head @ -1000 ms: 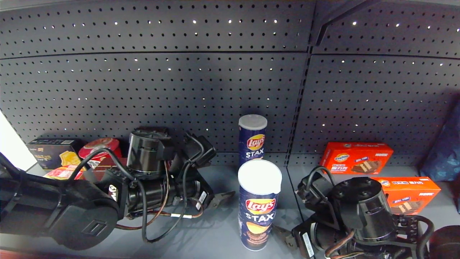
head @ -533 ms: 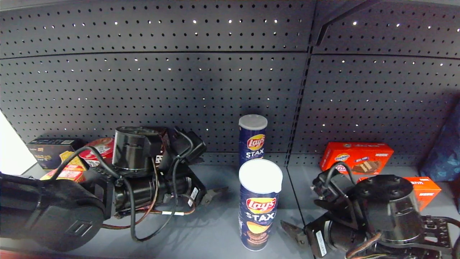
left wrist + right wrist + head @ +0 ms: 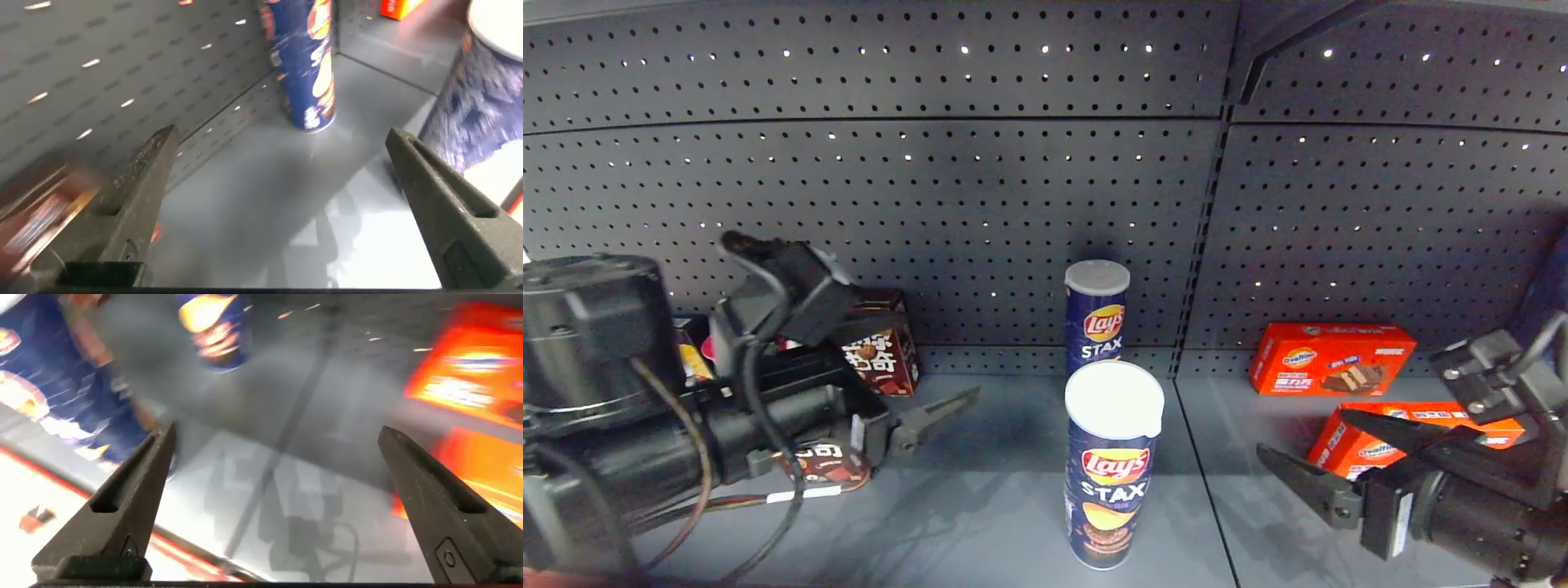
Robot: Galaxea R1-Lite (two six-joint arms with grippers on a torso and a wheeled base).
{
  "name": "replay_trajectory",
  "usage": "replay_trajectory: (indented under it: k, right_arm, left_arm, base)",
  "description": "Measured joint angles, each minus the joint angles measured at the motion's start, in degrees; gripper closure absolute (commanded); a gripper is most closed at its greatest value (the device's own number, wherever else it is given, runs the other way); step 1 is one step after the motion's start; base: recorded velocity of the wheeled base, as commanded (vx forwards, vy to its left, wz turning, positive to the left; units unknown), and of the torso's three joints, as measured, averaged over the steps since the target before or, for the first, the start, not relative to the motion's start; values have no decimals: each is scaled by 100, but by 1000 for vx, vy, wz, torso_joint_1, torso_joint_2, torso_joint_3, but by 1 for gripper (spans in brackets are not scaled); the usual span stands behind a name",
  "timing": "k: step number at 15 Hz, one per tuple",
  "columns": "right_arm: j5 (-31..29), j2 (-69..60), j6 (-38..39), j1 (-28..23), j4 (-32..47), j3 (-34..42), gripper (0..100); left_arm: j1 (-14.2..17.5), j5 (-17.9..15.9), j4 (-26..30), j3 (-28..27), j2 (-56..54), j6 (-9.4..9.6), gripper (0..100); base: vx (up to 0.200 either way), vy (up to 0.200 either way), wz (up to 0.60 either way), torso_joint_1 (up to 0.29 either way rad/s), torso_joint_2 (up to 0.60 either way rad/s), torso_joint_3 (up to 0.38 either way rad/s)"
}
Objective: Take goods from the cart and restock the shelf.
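Head view is showing two blue chip cans standing upright on the grey shelf [image 3: 1013,514], one directly behind the other. The front chip can [image 3: 1112,465], capped with a white lid, is standing close to the shelf's front edge. The rear chip can [image 3: 1097,314] is standing against the perforated back panel [image 3: 931,204]. Neither can is touching a gripper.

The left gripper [image 3: 282,139] is hanging well above the shelf on the left side of the front chip can, apart from it, with its fingers pointing toward the cans. Its jaws are spreading wide and gripping nothing. In the left wrist view the rear chip can is appearing between the two fingers, farther off, while the front chip can is sitting beyond one finger at the frame's edge.

The right gripper [image 3: 1305,434] is hovering on the right side of the front chip can, also apart from it, with its fingers aiming leftward at the can. Its jaws are likewise gaping wide and carrying nothing.

Behind the right gripper, two orange snack boxes are lying on the shelf: the rear orange box [image 3: 1331,358] by the back panel and the front orange box [image 3: 1413,441] partly behind the gripper's finger. A dark red box [image 3: 882,347] is standing by the back panel behind the left arm.
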Motion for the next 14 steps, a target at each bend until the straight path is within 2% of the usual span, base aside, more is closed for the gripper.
replay_trajectory:
  k: [1, 4, 6, 8, 11, 12, 14]
  right_arm:
    - [4, -329, 0, -256, -2, 166, 0]
    - [20, -1298, 13, -1401, 29, 869, 0]
    - [9, -1932, 22, -2244, 145, 1261, 0]
    - [-90, -2732, -20, -2864, 730, 1502, 0]
    - [-227, -4159, -178, -3762, 2132, 1626, 0]
    - [-224, -4659, -251, -4013, 2583, 1648, 0]
    - [38, -5588, -396, -4337, 3155, 1742, 0]
  left_arm:
    - [184, -50, 5, 372, -457, -38, 0]
    - [711, -116, 195, 1425, -1970, -451, 0]
    - [1086, 98, 641, 1886, -3059, -646, 0]
    - [1390, 561, 1380, 2148, -4219, -731, 0]
    - [1620, 1391, 2737, 2302, -5736, -734, 0]
    - [1725, 1525, 3134, 2330, -6140, -734, 0]
    - [2131, 1512, 3867, 2432, -7019, -729, 0]
  base:
    - [0, 0, 0, 0, 0, 0]
    - [0, 0, 0, 0, 0, 0]
    - [0, 0, 0, 0, 0, 0]
    - [0, 0, 0, 0, 0, 0]
    - [0, 0, 0, 0, 0, 0]
    - [0, 0, 0, 0, 0, 0]
    - [0, 0, 0, 0, 0, 0]
